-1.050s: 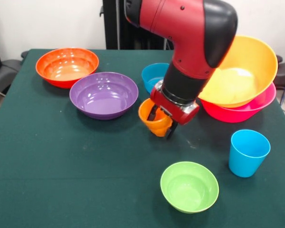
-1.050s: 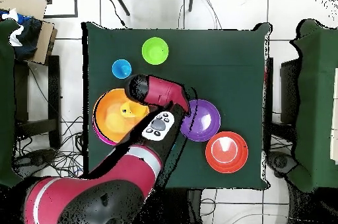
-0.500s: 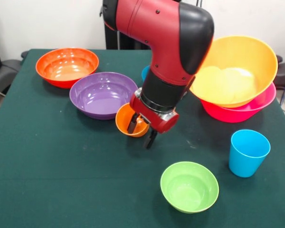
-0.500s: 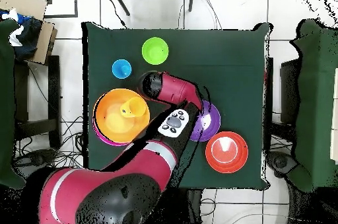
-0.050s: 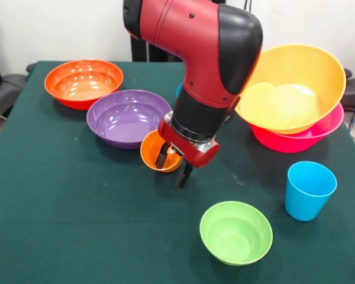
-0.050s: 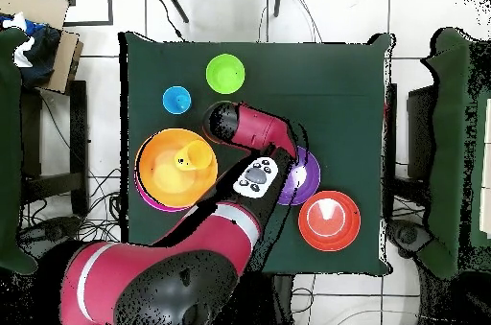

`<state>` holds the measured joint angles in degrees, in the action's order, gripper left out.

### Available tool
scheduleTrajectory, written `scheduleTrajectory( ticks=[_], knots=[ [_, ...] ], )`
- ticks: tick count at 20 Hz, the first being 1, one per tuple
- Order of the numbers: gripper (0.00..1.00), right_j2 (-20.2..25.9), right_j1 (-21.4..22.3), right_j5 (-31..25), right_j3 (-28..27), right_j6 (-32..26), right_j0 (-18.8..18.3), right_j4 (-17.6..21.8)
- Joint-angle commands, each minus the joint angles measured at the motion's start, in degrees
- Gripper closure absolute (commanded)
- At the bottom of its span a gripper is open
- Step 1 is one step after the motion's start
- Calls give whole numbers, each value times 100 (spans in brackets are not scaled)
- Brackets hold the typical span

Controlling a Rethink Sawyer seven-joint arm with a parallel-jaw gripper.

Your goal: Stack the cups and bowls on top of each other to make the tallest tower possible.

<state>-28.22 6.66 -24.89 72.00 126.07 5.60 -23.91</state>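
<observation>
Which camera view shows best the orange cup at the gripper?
The front view: the orange cup shows there tilted, beside the purple bowl, with the gripper open around its rim. In the overhead view, the arm covers the cup completely.

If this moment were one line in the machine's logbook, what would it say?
tool: open around orange cup, tilted | position: beside purple bowl | tower: large yellow bowl in pink bowl | loose: blue cup, green bowl
</observation>
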Motion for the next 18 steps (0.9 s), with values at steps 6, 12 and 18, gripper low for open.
scheduleTrajectory(
  ticks=[6,12,18],
  knots=[
    [0,705,-262,92,-360,328,-64,255],
    [0,636,-291,30,-386,389,-32,238],
    [100,599,-302,30,-404,420,-18,232]
  ],
)
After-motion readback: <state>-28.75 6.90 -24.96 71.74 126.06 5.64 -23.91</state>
